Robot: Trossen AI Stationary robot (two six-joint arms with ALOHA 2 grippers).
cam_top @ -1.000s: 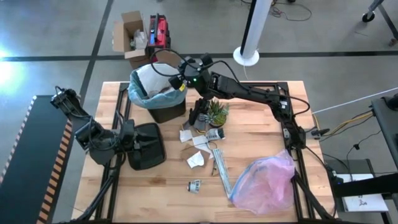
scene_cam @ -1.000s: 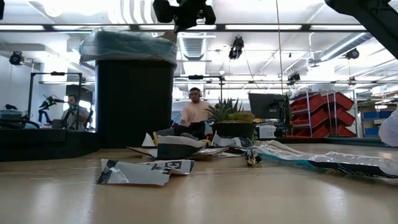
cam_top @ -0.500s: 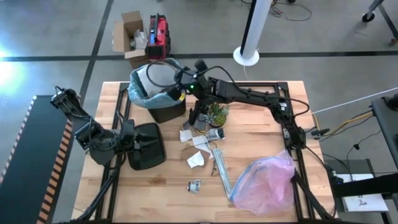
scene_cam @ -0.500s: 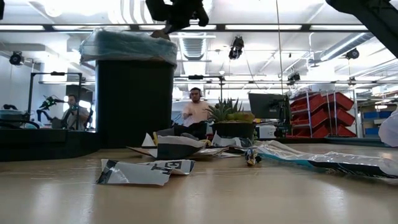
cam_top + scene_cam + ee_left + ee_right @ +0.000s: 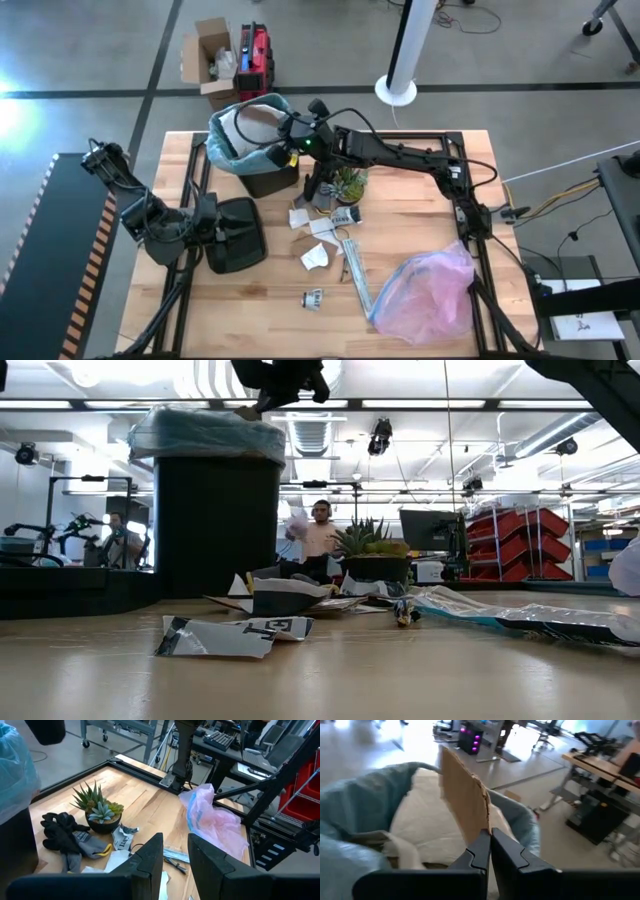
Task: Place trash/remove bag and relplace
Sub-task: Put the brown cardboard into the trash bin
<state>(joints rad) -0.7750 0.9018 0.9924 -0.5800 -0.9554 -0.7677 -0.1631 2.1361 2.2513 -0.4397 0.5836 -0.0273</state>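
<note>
The black bin stands at the table's far left, lined with the light blue-teal bag point(image 5: 222, 150), point(image 5: 355, 805), point(image 5: 200, 435). White paper lies inside it. My right gripper point(image 5: 283, 128), point(image 5: 489, 834) hovers over the bin's opening, shut on a flat brown paper piece point(image 5: 262, 115). More trash lies mid-table: white sheets point(image 5: 318, 255) and a small scrap point(image 5: 313, 297). My left gripper point(image 5: 240, 235), point(image 5: 175, 852) waits high at the table's left, slightly open and holding nothing. My right gripper pinches the brown paper piece by its lower edge point(image 5: 482, 822) between both fingers. It reaches in from the table's right, above the bin. The piece is lifted clear and stands out beyond the fingertips point(image 5: 462, 790) over the bin's opening, above the white paper inside.
A small potted plant point(image 5: 348, 180) and a black glove point(image 5: 60, 827) sit just right of the bin. A long strip point(image 5: 355, 275) and the pinkish plastic bag point(image 5: 430, 290) lie toward the near right. People show in the room behind point(image 5: 318, 535).
My right gripper has moved toward the table's near side and slightly down, carrying the brown paper piece along. It has stayed shut.
</note>
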